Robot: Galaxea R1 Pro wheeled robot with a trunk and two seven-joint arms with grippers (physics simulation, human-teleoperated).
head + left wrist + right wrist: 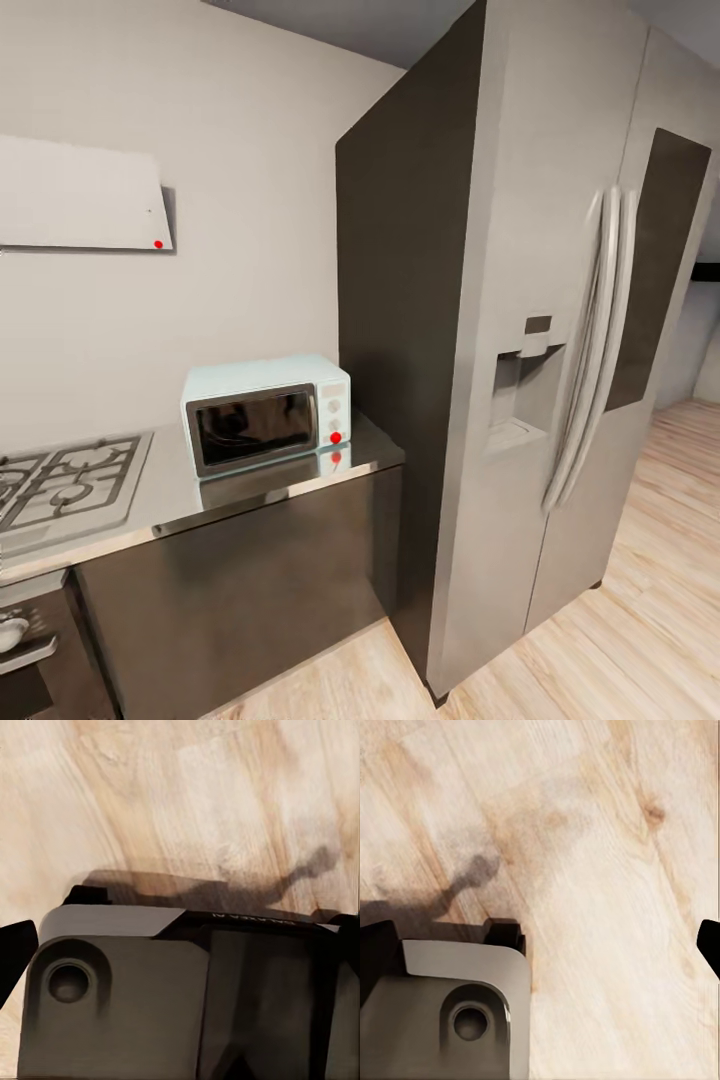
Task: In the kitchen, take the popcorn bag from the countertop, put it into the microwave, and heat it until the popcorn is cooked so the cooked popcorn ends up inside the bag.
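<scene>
The small pale mint-blue microwave [267, 411] with its dark glass door closed stands at the right end of the long grey shiny counter [200, 495], between the gas hob with grey grates [62, 482] and the tall grey steel fridge [540, 330]. Both wrist views look down on pale wooden floor [607, 870] past grey robot body parts [112, 1005]. Dark finger edges sit at the sides of each wrist view, but I cannot tell how far either tool is open, or whether it holds anything.

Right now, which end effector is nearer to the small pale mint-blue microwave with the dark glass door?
Probably left: the microwave sits left of centre ahead. Both the left end effector and right end effector hang over wooden floor.
</scene>
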